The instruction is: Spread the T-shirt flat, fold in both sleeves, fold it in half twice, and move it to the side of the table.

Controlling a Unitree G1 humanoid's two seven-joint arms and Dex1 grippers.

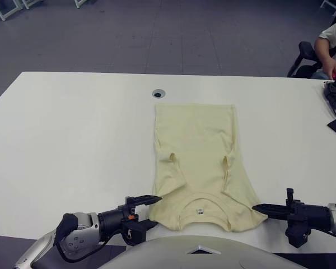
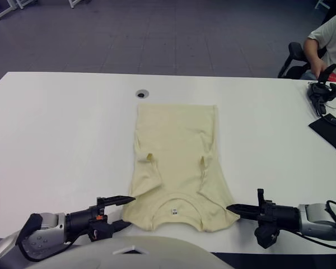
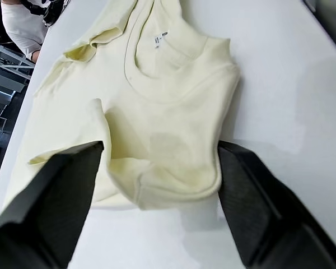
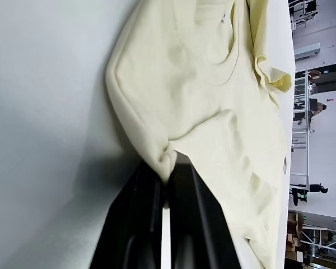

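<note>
1. Lying flat on the white table [image 1: 56,140], the pale yellow T-shirt [image 1: 196,145] sits in the middle, reaching from near the front edge well into the far half. Its collar is toward the robot and its hem toward the far edge.
2. Both sleeves are folded inward over the body of the garment.
3. The left gripper [image 1: 157,210] is released. Its fingers [image 3: 50,196] are spread wide, one on each side of the near left shoulder corner. Contact with the cloth cannot be determined.
4. The right gripper [image 1: 257,208] is clenched on the near right shoulder corner. A bunched fold of fabric is pinched between its fingertips [image 4: 140,224].
5. A round cable port [image 1: 158,93] is set in the table just beyond the hem's left corner.
6. Black cables [image 1: 335,95] lie at the far right edge of the table, well apart from the garment.
</note>
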